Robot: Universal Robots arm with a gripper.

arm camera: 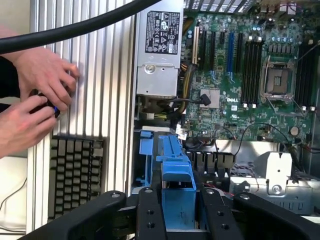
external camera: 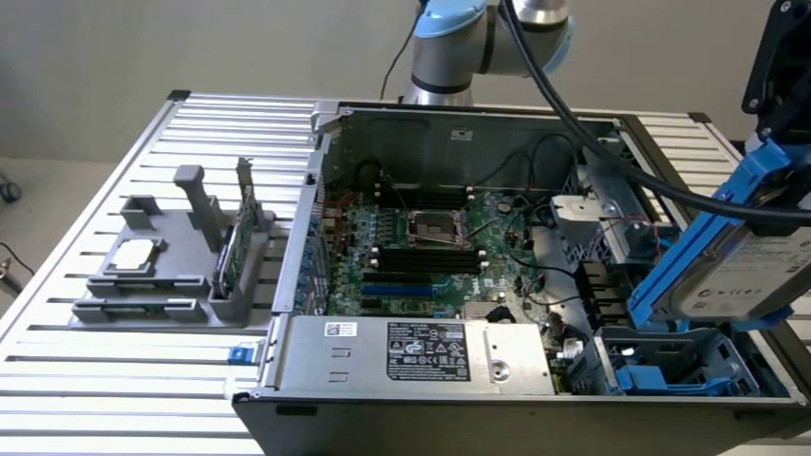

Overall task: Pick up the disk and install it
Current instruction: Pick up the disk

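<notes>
The gripper point(arm camera: 177, 200) is pinching the disk point(external camera: 747, 271) by its bright blue carrier frame; in the wrist view its black fingers point(arm camera: 150, 212) are pressing against either side of that frame; the disk is hanging clear of everything at the right edge of the exterior view, tilted steeply, its silver face and white label turning toward the camera. It is hovering above the blue drive bay point(external camera: 659, 375) in the lower right corner of the open computer case point(external camera: 443, 128), apart from it. The motherboard point(external camera: 419, 256) is lying exposed in the middle of the case, with the grey power supply point(external camera: 419, 350) running along the case's near edge. A black cable point(external camera: 609, 142) is trailing from the arm at the top of the frame down to the disk. On the exterior view's left, a grey fixture point(external camera: 140, 294) is sitting on the slatted table point(external camera: 114, 380), carrying a small square chip point(external camera: 133, 255) and an upright green card point(external camera: 243, 223). In the wrist view a person's hands point(arm camera: 45, 75) are holding a small dark object beside a keyboard point(arm camera: 75, 175).
</notes>
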